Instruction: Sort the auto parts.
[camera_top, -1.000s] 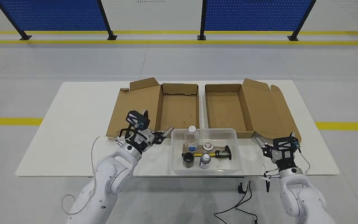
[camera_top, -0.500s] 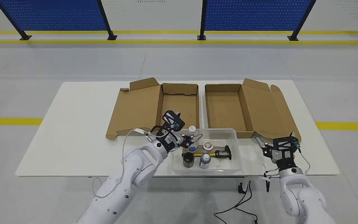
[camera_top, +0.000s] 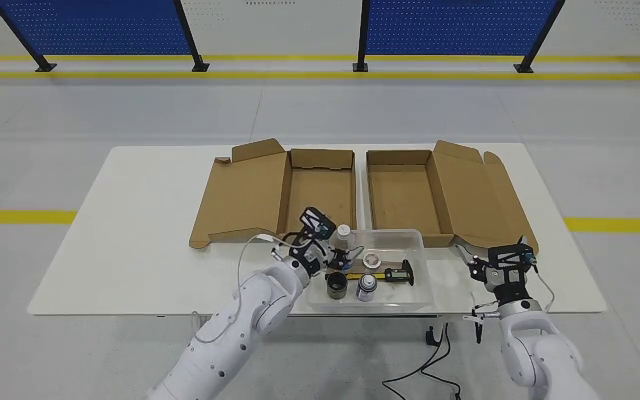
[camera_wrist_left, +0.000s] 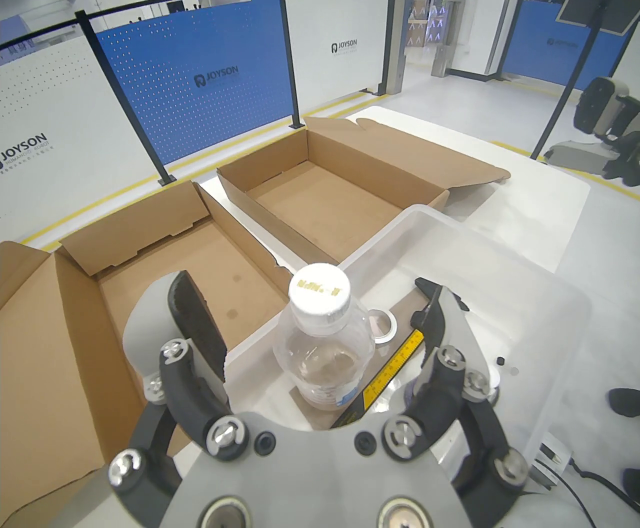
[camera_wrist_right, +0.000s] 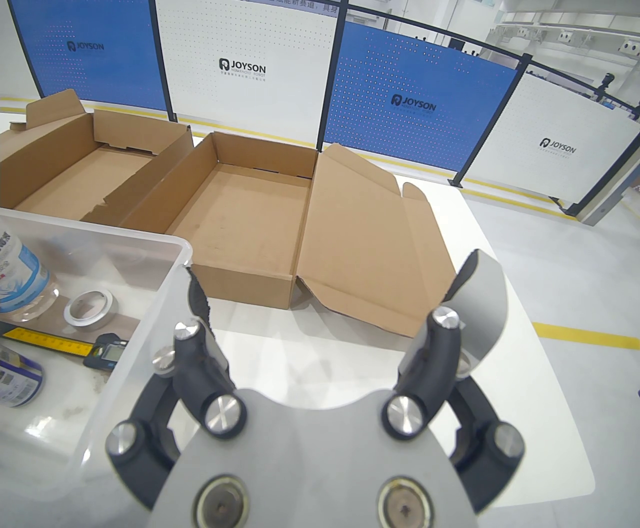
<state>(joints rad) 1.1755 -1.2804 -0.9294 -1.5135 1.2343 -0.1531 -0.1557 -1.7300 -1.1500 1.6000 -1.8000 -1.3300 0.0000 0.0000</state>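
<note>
A clear plastic bottle (camera_wrist_left: 325, 345) with a white cap (camera_top: 343, 232) stands upright at the left end of a clear bin (camera_top: 395, 232). My left gripper (camera_wrist_left: 302, 282) is open, one finger on each side of the bottle, with gaps to it. Also in the bin are a silver ring (camera_top: 372, 260), a caliper (camera_top: 388, 273) with a yellow scale, a black cylinder (camera_top: 337, 287) and a small can (camera_top: 367, 287). My right gripper (camera_wrist_right: 335, 272) hangs open with nothing in it over the table, right of the bin (camera_wrist_right: 100, 232), near the front edge (camera_top: 505, 262).
Two open cardboard boxes lie behind the bin, the left box (camera_top: 320, 195) and the right box (camera_top: 400, 195), both with bare floors and lids folded outward. The right box's lid (camera_wrist_right: 370, 240) lies just ahead of my right gripper. Bare table spreads at the far left.
My left arm has swung right from beside the left box's lid to the bin, and its gripper now straddles the bottle. The right arm has not moved.
</note>
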